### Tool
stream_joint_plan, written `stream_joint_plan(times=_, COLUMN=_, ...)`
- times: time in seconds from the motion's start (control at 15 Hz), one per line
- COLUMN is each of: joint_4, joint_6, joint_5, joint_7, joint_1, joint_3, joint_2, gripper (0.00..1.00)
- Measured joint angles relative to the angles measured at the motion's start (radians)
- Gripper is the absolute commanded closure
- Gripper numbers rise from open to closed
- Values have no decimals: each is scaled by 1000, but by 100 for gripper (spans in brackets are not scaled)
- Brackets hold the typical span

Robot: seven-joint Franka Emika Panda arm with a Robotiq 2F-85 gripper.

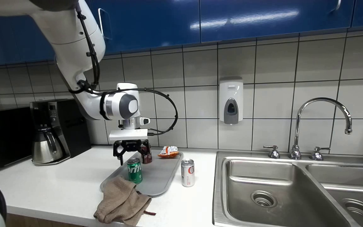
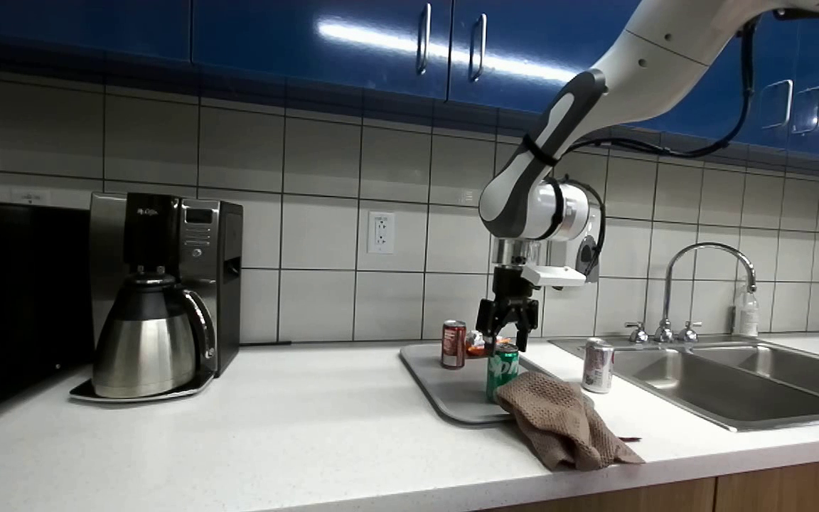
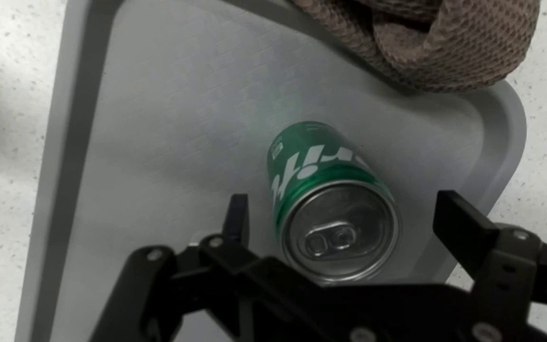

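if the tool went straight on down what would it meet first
Most likely the green can, seen between the open fingers; depth is unclear, so the tool may straddle it and meet the tray.

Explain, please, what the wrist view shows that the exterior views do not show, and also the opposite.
Only the wrist view clearly shows the pull tab on top of the green can.
Only the exterior views show the sink, faucet, coffee maker and blue cabinets.
Both share the can, the grey tray, the brown cloth and the open black gripper.
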Motion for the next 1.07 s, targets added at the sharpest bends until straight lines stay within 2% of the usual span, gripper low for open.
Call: stream_joint_plan(times=1.07, joint_4=15, joint_6=29, joint_5=-24, joint_7=0, joint_1=2, joint_3=-3, joint_2=55, gripper=0)
